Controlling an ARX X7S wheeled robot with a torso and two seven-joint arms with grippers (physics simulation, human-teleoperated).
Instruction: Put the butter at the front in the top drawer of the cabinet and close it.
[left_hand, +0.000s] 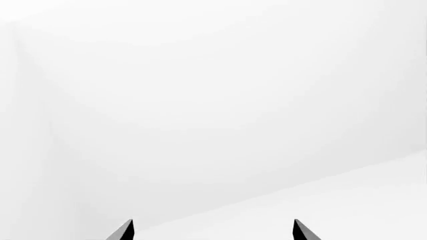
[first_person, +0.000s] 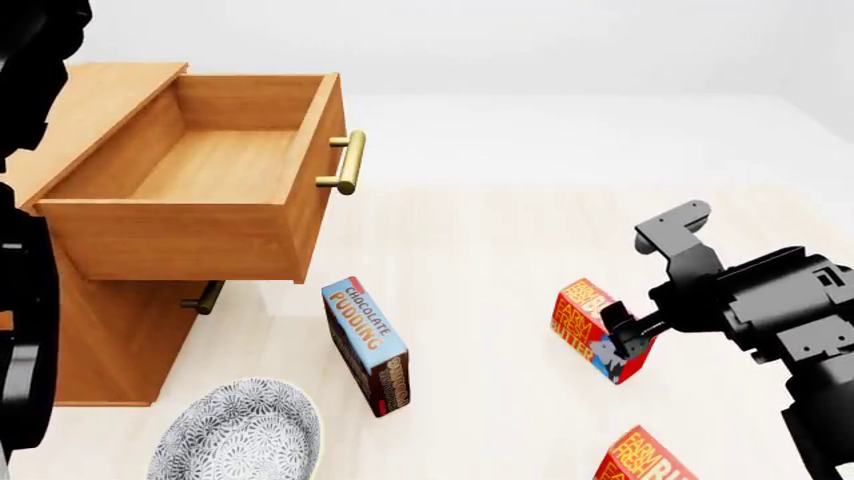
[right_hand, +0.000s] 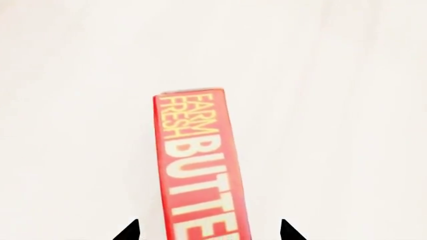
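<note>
Where butter (first_person: 583, 318) stands: pale floor (first_person: 507, 250).

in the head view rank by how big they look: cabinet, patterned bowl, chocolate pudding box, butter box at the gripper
1. cabinet, by far the largest
2. patterned bowl, partly cut off by the frame edge
3. chocolate pudding box
4. butter box, part-hidden by the right gripper, so only slightly smaller

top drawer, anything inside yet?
Nothing visible: the open top drawer shows a bare wooden floor. Its near wall hides a strip along the floor's front edge.
</note>
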